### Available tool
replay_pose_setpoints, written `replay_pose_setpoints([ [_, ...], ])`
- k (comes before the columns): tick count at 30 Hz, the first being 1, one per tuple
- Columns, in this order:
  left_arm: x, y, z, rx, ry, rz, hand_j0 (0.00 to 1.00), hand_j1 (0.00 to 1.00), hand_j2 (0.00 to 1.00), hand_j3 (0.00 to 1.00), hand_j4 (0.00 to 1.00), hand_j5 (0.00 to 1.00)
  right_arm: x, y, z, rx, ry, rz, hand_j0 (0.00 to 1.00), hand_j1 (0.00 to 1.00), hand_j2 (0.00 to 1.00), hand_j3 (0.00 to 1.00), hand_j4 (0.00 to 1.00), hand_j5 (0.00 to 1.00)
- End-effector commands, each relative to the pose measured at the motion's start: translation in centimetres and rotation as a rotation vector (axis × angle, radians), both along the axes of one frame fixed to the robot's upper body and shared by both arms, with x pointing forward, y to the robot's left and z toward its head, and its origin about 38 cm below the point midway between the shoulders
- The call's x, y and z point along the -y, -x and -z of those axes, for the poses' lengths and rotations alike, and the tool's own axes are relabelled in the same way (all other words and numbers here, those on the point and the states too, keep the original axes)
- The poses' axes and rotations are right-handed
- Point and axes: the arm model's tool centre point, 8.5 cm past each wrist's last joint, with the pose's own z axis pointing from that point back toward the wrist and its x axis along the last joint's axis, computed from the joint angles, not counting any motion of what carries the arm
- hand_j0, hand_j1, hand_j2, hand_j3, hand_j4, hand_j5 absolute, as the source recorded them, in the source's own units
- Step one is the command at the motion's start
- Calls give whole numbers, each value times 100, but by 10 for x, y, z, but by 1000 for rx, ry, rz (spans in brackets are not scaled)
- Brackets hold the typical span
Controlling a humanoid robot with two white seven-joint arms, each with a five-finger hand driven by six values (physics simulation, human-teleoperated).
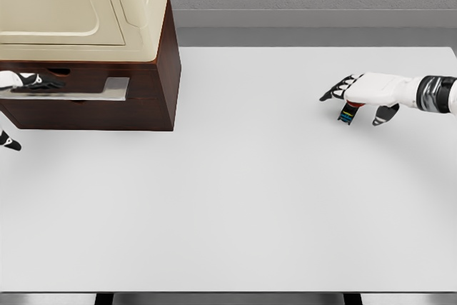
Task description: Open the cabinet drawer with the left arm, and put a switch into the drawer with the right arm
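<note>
A dark brown cabinet [161,69] with a cream top stands at the table's back left. Its drawer front carries a long silver handle [107,91]. My left hand [32,82] comes in from the left edge, its fingers hooked over that handle and its thumb [8,142] hanging well below. How far the drawer is out I cannot tell. The switch [348,113], a small dark block with coloured stripes, sits on the table at the right. My right hand [357,98] hovers just over it, fingers spread to the left and thumb to its right, not closed on it.
The white table [235,198] stretches wide between cabinet and switch. Its front edge runs along the bottom of the picture. A grey wall rises behind the table.
</note>
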Motion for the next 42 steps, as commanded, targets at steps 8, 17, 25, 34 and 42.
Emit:
replay_pose_setpoints([
  [8, -1, 2, 14, -19, -10, -8, 100, 100, 100, 100, 100, 100, 2, -1, 0, -4, -7, 11, 100, 100, 100, 100, 100, 100],
  [17, -3, 10, 24, -12, -3, 1, 100, 100, 100, 100, 100, 100, 2, -2, -1, 0, -9, 11, 100, 100, 100, 100, 100, 100],
  [25, -11, 24, 27, -23, -13, 22, 100, 100, 100, 100, 100, 100, 2, -2, -1, 0, -9, 11, 100, 100, 100, 100, 100, 100],
  [34, -17, 37, 33, -37, -9, 63, 100, 100, 100, 100, 100, 100, 1, -2, -2, 1, -9, 10, 100, 100, 100, 100, 100, 100],
  [42, -16, 49, 33, -44, -6, 98, 100, 100, 100, 100, 100, 100, 0, -2, -1, 0, -10, 8, 100, 100, 100, 100, 100, 100],
])
